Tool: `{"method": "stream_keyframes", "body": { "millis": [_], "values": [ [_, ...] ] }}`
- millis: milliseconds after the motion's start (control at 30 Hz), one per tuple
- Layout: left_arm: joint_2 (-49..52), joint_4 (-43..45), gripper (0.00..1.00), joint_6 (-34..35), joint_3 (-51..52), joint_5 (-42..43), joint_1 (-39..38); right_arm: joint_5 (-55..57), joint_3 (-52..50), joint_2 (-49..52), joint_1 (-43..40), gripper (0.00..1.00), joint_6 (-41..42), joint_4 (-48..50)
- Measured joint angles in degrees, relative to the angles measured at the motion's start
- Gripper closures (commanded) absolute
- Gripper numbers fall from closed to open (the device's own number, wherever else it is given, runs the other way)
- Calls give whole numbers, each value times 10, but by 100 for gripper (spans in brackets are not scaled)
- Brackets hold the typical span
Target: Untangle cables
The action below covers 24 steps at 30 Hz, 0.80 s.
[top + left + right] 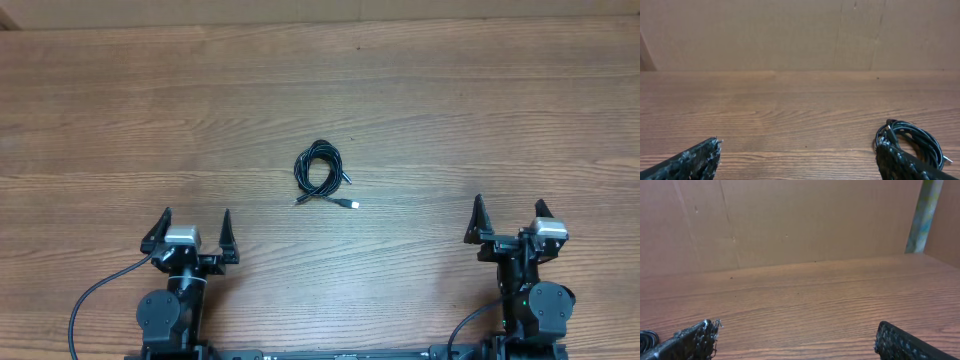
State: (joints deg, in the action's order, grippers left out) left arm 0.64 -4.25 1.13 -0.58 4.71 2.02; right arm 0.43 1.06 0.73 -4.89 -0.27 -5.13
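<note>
Overhead: tangled cables [303, 170] on wooden table [480, 110]

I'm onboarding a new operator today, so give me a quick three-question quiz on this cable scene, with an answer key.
1. Fill in the blank: the left gripper and the right gripper both stand ____.
2. True or false: the cables lie in one coiled bundle on the table, touching neither gripper.
3. Which wrist view shows most of the bundle? A) left wrist B) right wrist C) neither

Key: 1 open; 2 true; 3 A.
</note>
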Motion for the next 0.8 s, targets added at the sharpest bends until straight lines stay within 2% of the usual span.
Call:
{"method": "stream_keyframes", "body": {
  "millis": [300, 467, 633, 700, 800],
  "values": [
    [6, -90, 0, 2, -69, 6, 0, 0, 0, 0, 0, 0, 0, 0],
    [53, -95, 0, 2, -118, 6, 0, 0, 0, 0, 0, 0, 0, 0],
    [173, -99, 0, 2, -182, 20, 0, 0, 0, 0, 0, 0, 0, 0],
    [228, -119, 0, 2, -221, 38, 0, 0, 0, 0, 0, 0, 0, 0],
    [341, -193, 0, 2, -331, 69, 0, 0, 0, -1, 0, 0, 0, 0]
  ]
}}
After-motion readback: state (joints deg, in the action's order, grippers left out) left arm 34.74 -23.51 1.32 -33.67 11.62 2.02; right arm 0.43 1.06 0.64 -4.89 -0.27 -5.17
